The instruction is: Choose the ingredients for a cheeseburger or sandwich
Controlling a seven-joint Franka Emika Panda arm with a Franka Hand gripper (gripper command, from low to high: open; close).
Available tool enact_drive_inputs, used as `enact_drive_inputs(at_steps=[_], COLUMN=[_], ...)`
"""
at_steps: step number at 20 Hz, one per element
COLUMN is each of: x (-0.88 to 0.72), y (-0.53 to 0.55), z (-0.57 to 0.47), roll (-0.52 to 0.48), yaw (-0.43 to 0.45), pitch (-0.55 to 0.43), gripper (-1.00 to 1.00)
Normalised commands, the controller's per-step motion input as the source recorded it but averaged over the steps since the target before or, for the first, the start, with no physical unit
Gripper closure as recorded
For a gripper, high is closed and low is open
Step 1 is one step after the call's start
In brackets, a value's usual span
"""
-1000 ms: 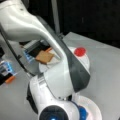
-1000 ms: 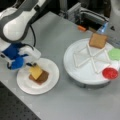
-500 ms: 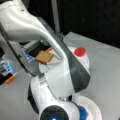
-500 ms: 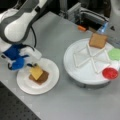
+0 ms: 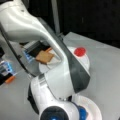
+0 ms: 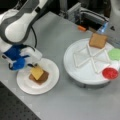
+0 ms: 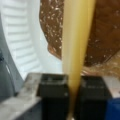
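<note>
In the wrist view my gripper [image 7: 73,98] is shut on the yellow-orange cheese [image 7: 76,42], which stands edge-on between the two black fingers [image 7: 53,96]. Beneath it lie the dark-brown patty [image 7: 51,30] and a toast slice [image 7: 105,67] on the white paper plate [image 7: 17,37]. In a front view the gripper [image 6: 32,66] holds the cheese [image 6: 37,72] tilted on the stack of patty and toast [image 6: 43,78] on the plate [image 6: 51,83]. A second toast [image 6: 98,40], the lettuce [image 6: 115,53] and the red disc [image 6: 110,73] lie on the divided round tray [image 6: 82,72].
In a front view my arm [image 5: 57,75] fills the middle and hides the gripper; behind it show the toast [image 5: 45,57], the red disc [image 5: 80,51] and the plate's rim [image 5: 96,110]. Grey equipment with an orange part [image 6: 81,28] stands beyond the tray.
</note>
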Motion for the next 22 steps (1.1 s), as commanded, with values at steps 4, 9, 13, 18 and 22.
enact_drive_inputs(at_steps=[4,9,13,18,22], x=[-0.15,-0.16,-0.15,-0.13,-0.11], y=[0.12,0.11,0.09,0.1,0.11], z=[-0.03,-0.03,-0.05,-0.06,-0.04], roll=[-0.221,-0.223,-0.223,-0.227,-0.231], yaw=[0.049,0.046,0.038,0.03,0.038], pitch=[-0.053,-0.056,-0.068,-0.075,-0.079], gripper=[1.0,-1.0,-1.0,-1.0,-1.0])
